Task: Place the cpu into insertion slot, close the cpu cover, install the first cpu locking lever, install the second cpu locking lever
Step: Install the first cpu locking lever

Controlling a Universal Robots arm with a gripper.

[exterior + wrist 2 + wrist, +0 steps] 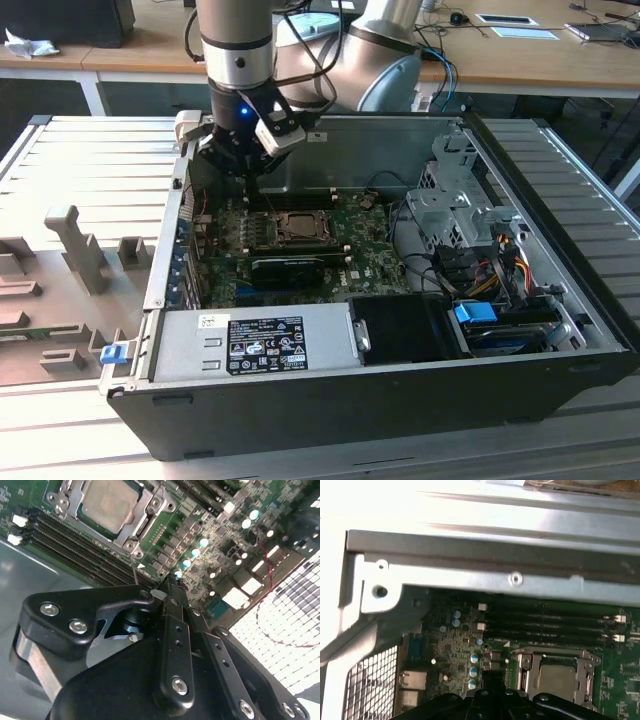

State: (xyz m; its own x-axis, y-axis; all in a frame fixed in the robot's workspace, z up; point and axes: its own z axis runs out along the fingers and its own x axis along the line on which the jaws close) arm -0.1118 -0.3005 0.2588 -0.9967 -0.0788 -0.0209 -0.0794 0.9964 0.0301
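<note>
No word or number can be read for certain. In the exterior view two stickers sit on the grey power supply box [320, 335] — a small white label [213, 322] and a larger black label [272, 345] beside it — but their print is too fine to make out. In both wrist views one sign shows: a small white triangle [141, 566] [506, 644] printed on the green circuit board [30, 492] [620, 680], just beside a corner of the cpu cover [150, 507] [524, 672].

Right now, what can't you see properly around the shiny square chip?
Silvery-grey square cpu: cut off by the picture's edge in the second wrist view.
Silvery metal cpu cover frame: one side hidden behind the black gripper in the first wrist view.
Square metal-rimmed insertion slot: too small in the exterior view to tell if it's locked.
</note>
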